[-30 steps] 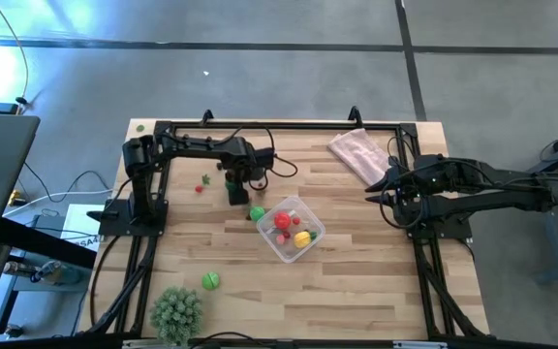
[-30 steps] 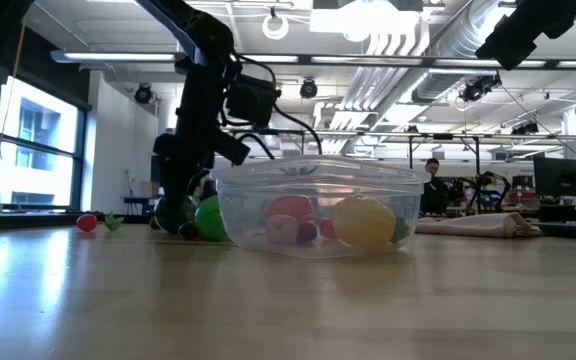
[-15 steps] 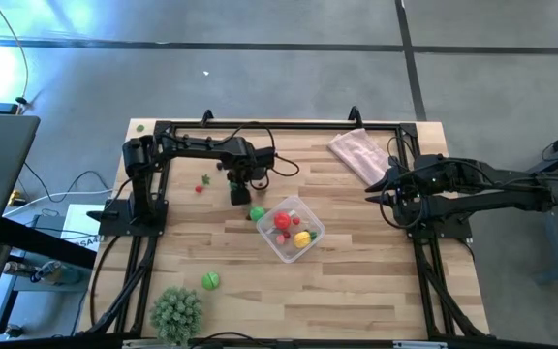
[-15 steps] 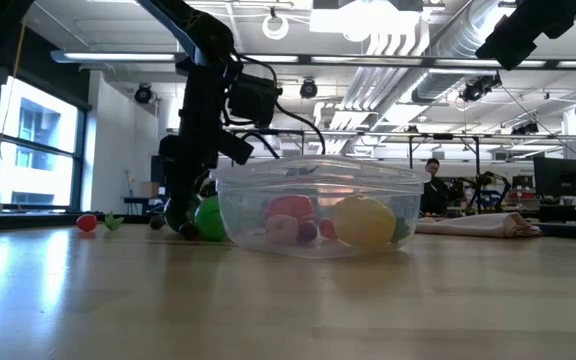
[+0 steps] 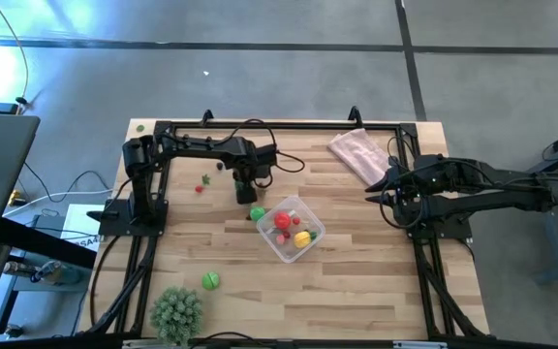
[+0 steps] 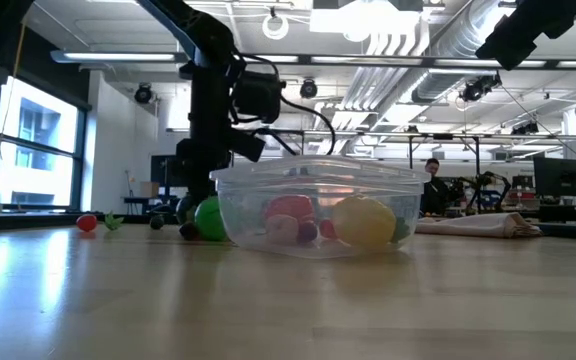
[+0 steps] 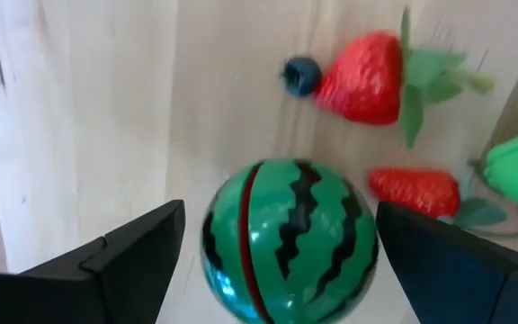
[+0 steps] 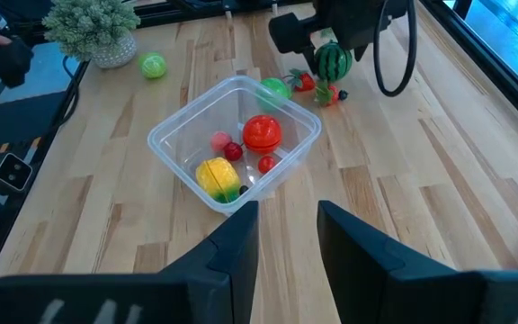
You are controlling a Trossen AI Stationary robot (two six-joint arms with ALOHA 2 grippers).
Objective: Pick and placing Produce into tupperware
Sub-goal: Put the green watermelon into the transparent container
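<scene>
Left wrist view shows the left gripper (image 7: 272, 261) holding the striped watermelon (image 7: 288, 238) beside the tupperware (image 5: 290, 229); next it likely must carry it over and release it.

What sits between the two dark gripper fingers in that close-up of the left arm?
A toy watermelon, green with dark stripes, is held between the left gripper's fingers in the left wrist view. Bare wood shows on either side of it.

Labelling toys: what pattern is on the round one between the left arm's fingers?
Green with dark zigzag stripes, a watermelon; left wrist view.
</scene>
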